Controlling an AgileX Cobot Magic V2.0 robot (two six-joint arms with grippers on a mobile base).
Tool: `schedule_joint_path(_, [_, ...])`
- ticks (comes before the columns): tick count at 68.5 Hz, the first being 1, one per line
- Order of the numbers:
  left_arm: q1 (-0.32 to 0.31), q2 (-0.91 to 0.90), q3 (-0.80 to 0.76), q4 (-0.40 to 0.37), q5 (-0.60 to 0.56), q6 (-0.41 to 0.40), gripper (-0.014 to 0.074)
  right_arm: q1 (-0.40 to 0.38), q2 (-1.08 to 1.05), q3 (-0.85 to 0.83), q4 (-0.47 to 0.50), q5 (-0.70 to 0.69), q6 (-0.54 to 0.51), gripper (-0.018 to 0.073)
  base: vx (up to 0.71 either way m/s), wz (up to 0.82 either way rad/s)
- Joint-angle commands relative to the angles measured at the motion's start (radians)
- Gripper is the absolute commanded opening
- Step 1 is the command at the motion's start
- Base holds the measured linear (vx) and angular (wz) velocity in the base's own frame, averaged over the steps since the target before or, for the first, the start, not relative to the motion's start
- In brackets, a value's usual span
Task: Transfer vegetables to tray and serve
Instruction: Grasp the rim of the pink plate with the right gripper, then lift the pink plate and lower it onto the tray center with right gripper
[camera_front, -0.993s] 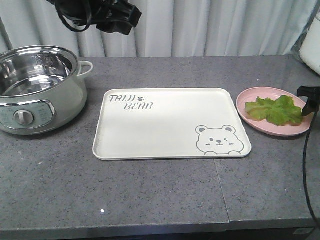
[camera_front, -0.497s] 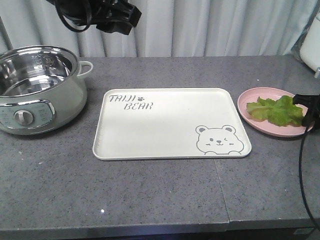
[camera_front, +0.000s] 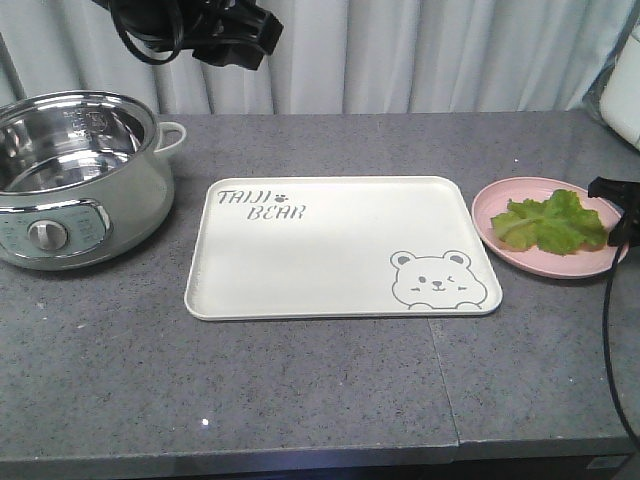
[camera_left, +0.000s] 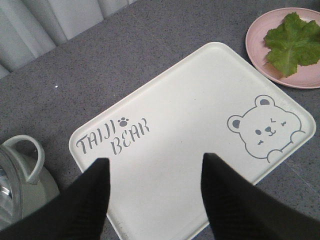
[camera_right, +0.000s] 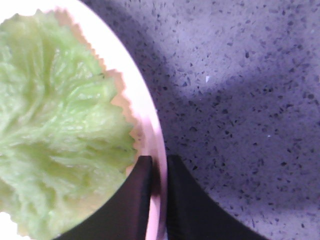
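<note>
Pinching the pink plate (camera_right: 144, 114) rim, the right hand (camera_right: 159, 164), vegetables (camera_right: 60, 125) just beside its inner finger.

A grey speckled counter (camera_front: 320, 390) is carrying a pot (camera_front: 75, 185), a pink plate (camera_front: 560, 268), and a cream tray (camera_front: 330, 250) sitting between them.

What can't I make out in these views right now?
Right gripper: front view's right edge cuts it off; in its wrist view the fingers hide how deep the plate rim sits.
Lettuce: blurred in the right wrist view.
Left gripper: front view's top edge crops it.
Pot: left edge crops it in front and left wrist views; dial markings too small.
</note>
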Motion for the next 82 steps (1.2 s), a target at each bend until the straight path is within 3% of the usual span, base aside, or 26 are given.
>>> schedule_joint_path(1, [-0.006, -0.045, -0.027, -0.002, -0.023, -0.009, 0.0387, -0.032, -0.084, -0.049, 0.042, -0.021, -0.028, -0.001, 0.0, 0.0])
schedule_joint_path(17, [-0.006, -0.045, -0.027, -0.002, -0.023, -0.009, 0.0387, -0.073, -0.115, -0.166, 0.24, 0.098, -0.165, -0.0006, 0.0, 0.0])
schedule_joint_path(26, [-0.006, -0.045, -0.027, -0.002, -0.023, -0.009, 0.0387, -0.042, -0.115, -0.253, 0.386, 0.166, -0.221, -0.0006, 0.0, 0.0])
schedule_joint_path(33, [-0.006, -0.045, -0.027, -0.001, -0.023, -0.009, 0.0387, 0.02, -0.115, -0.299, 0.447, 0.181, -0.245, -0.0006, 0.0, 0.0])
schedule_joint_path(45, [-0.006, -0.045, -0.027, 0.022, -0.023, -0.011, 0.0387, 0.188, -0.103, -0.315, 0.436, 0.157, -0.25, -0.0006, 0.0, 0.0])
schedule_joint_path(59, [-0.006, -0.045, -0.027, 0.114, -0.023, -0.072, 0.0387, 0.382, -0.036, -0.315, 0.425, 0.101, -0.25, -0.0002, 0.0, 0.0])
schedule_joint_path(82, [-0.006, -0.044, -0.027, 0.139, -0.023, -0.105, 0.0387, 0.535, 0.071, -0.315, 0.243, 0.079, -0.247, 0.0036, 0.0, 0.0])
